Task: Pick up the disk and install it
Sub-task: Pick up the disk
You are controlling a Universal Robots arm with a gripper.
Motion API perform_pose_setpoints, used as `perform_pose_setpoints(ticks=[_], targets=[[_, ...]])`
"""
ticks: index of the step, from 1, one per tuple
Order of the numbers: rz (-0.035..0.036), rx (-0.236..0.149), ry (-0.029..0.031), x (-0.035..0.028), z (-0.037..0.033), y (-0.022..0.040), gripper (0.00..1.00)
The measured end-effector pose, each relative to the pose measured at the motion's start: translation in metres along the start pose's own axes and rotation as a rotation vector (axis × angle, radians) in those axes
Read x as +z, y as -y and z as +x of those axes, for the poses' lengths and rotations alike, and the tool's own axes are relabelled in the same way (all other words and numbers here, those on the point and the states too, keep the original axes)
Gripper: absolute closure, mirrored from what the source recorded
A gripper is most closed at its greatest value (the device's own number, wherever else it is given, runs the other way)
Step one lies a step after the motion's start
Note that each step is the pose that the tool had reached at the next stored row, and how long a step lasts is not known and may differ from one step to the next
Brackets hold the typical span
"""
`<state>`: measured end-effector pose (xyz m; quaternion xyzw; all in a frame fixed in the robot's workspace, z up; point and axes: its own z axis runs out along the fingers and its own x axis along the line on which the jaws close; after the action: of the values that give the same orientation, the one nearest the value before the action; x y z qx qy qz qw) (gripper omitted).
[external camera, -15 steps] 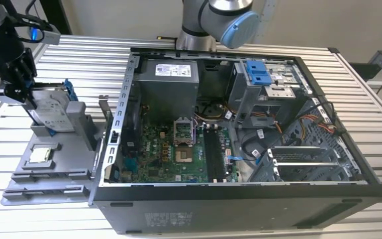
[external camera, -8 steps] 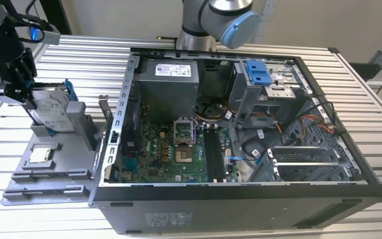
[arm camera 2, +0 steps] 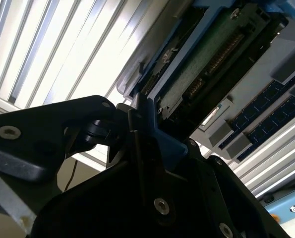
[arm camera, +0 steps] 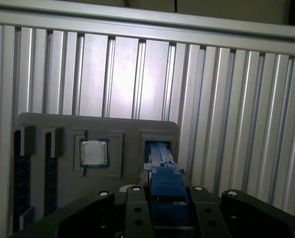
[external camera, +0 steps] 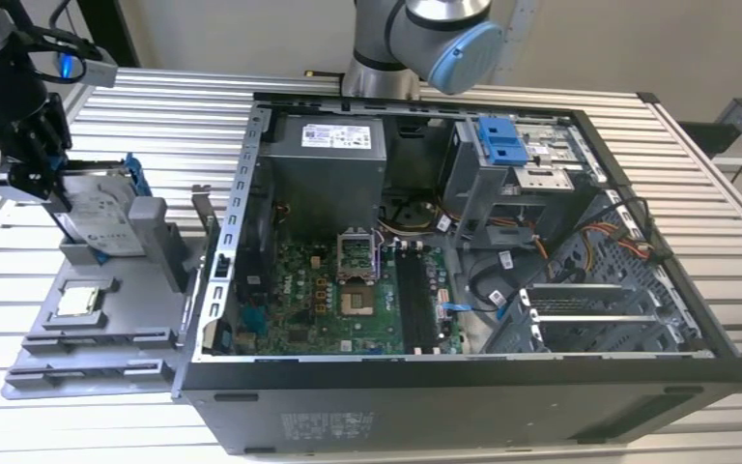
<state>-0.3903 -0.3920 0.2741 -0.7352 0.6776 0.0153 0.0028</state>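
**A:** Big open computer case (external camera: 474, 401) centre stage, with a grey holder (external camera: 94, 353) at the exterior view's left!

**B:** The disk (external camera: 98, 222) stands on edge at that holder, its blue frame clamped tight by the gripper (external camera: 43, 182).

**A:** A silver chip (external camera: 81, 301) lies flat nearby. Any writing?

**B:** There's a white label on the disk, print unreadable.

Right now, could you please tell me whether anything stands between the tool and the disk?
Nothing visible does. The tool grips the blue frame of the disk, which stands upright in the grey holder beside the open case.
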Motion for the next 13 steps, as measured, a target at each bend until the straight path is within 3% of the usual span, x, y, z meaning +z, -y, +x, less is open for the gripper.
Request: perform_pose_setpoints(ticks=[6, 10, 13], targets=[[0.0006, 0.000, 0.0001, -0.0002, 0.0000, 0.0000, 1.00], [0.0003, 0.000, 0.0000, -0.0081, -0.0002, -0.0002, 1.00], [0.0005, 0.000, 0.0001, -0.0097, -0.0003, -0.0001, 1.00]])
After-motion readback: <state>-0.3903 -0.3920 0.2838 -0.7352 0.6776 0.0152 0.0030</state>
